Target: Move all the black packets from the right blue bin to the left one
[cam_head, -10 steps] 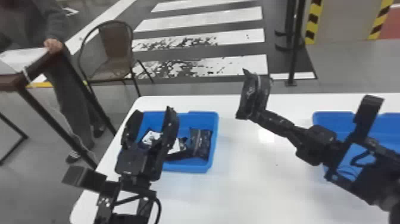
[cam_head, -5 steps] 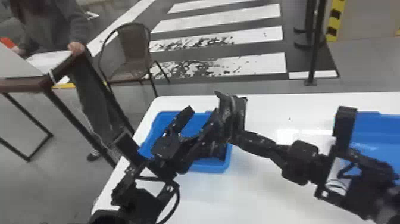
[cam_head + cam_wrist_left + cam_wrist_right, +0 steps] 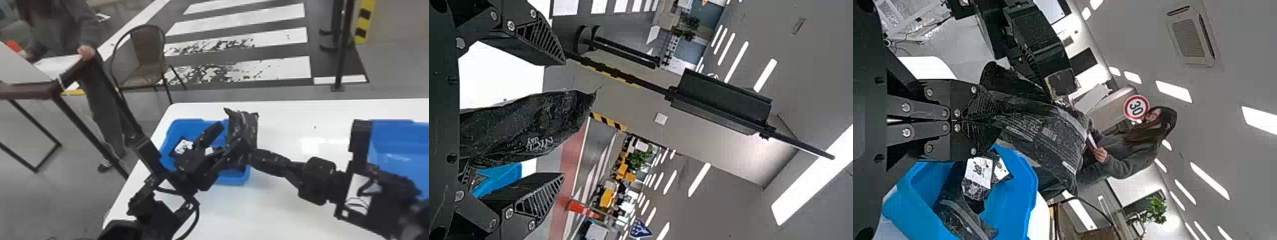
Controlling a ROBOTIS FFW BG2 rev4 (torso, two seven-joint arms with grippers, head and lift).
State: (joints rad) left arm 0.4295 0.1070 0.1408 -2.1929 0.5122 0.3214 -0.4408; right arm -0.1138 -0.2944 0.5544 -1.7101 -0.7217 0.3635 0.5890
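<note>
"Packet (image 3: 245, 127), where?"

"Clamped in the right hand (image 3: 252, 153), above the right side of the left bin (image 3: 178, 129). Roughly upright, reaching up past the fingertips."

"Certain about that grip?"

"Yes, judging by the right wrist view. At the right hand (image 3: 999, 120), both fingers drawn together on one end of the black film, with the rest spread out beyond the tips."

"And the left hand (image 3: 229, 135)?"

"Above the left bin too, just beside the right hand. In the left wrist view, fingers well apart, with the packet in the gap between. Touching or not? Cannot tell."

"Anything inside the left bin?"

"More of the same: a labelled packet (image 3: 978, 175), white on the face, plus a dark packet (image 3: 963, 212) right beside it, both lying loose. Exact count? Cannot tell, with the arms partly in the way."

"And the right bin (image 3: 395, 135)?"

"Well to the right of the left bin, on the same white bench (image 3: 284, 210). Partly hidden behind the right arm, so hard to say about the contents."

"Position of the left bin itself?"

"Near the far left corner of the bench, under both hands."
</note>
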